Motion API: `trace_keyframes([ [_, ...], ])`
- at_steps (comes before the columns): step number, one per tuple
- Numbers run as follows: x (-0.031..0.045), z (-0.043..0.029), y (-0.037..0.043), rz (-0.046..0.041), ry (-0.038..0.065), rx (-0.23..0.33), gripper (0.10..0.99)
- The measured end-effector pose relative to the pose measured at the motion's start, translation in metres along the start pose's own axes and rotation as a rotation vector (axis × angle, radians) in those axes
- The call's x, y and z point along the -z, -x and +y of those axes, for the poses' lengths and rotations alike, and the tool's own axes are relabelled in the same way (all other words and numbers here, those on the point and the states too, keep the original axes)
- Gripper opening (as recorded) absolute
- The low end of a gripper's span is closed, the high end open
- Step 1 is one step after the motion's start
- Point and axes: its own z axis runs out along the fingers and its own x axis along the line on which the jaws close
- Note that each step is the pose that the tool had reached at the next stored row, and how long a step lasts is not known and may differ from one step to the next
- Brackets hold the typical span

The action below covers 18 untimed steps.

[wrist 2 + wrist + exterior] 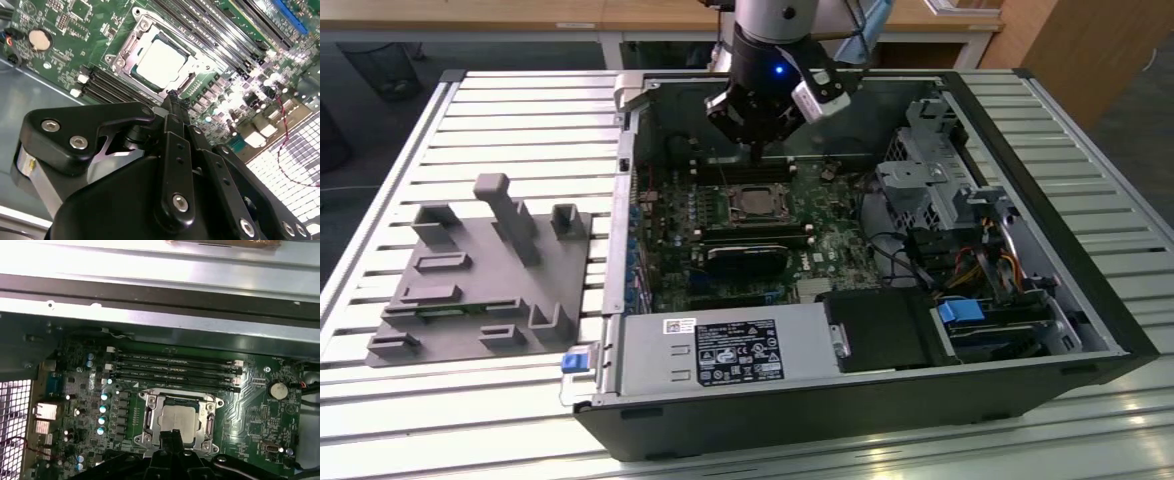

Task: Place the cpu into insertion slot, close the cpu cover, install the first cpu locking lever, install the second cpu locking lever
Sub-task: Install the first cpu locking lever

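The cpu [754,204] lies silver side up in the insertion slot [731,192] on the green board inside the open computer case. In both wrist views the grey cpu cover [146,26] [150,419] lies flat around the cpu [160,60] [180,419], framing its metal top. My gripper [755,150] hangs above the board, just beyond the socket on the far side in the exterior view. Its black fingers stand shut together with nothing between them, and the gripper [172,102] [172,436] tip points at the socket's edge.
Long black memory slots [175,371] run beside the socket. A black cooler block [744,262] sits nearer the front, with the power supply [720,352] below it. Drive cages and cables [961,230] fill the exterior view's right. A grey fixture [480,270] rests on the slatted table.
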Motion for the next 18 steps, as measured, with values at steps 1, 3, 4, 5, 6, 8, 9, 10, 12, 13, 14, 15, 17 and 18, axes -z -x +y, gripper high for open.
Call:
trace_keyframes([
  [1,-0.0001,0.0001,-0.0012,-0.0003,0.0,0.003,0.106],
  [3,-0.0002,0.0004,-0.0051,-0.0057,-0.001,0.005,0.106],
  [4,-0.0003,0.0005,-0.0075,-0.0104,-0.001,0.005,0.106],
  [5,-0.0005,0.0007,-0.0102,-0.0149,-0.001,0.005,0.106],
  [6,-0.0006,0.0008,-0.0129,-0.0194,0.0,0.005,0.106],
  [8,-0.001,0.0011,-0.0165,-0.0313,-0.001,0.006,0.106],
  [9,-0.0014,0.0012,-0.0168,-0.0363,-0.002,0.004,0.106],
  [10,-0.0019,0.0012,-0.0168,-0.04,-0.002,0.0,0.106],
  [12,-0.0026,0.0011,-0.0168,-0.0436,-0.002,-0.022,0.106],
  [13,-0.003,0.0011,-0.0168,-0.0447,-0.002,-0.035,0.106],
  [14,-0.0033,0.0011,-0.017,-0.0452,-0.002,-0.044,0.106],
  [15,-0.0034,0.0011,-0.0175,-0.0452,-0.002,-0.046,0.106],
  [17,-0.0036,0.0013,-0.0191,-0.0456,-0.002,-0.048,0.106],
  [18,-0.0037,0.0014,-0.0202,-0.0458,-0.002,-0.048,0.106],
])
